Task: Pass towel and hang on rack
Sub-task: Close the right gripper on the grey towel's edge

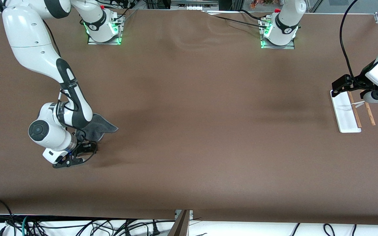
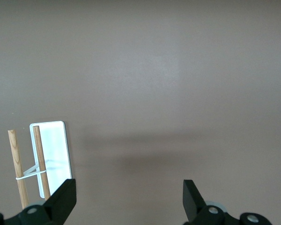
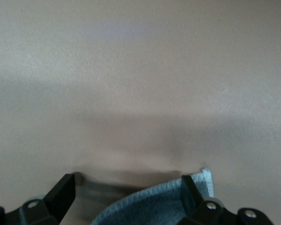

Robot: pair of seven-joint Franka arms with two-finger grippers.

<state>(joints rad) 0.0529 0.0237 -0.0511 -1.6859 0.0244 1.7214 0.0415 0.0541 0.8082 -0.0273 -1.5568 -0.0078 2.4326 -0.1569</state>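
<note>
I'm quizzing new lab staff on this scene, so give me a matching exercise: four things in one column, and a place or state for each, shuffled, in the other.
Things
1. towel
2. rack
3. left tool
4. right tool

Places or states
A. open, over the towel's edge
B. standing at the left arm's end of the table
C. lying at the right arm's end, partly under that arm
D. open, beside the rack

Pairs: 1-C, 2-B, 3-D, 4-A

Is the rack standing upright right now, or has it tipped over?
Upright: the rack rests flat on its white base at the table's left-arm end, both wooden rods running level along its long side, crosspiece between them.
</note>
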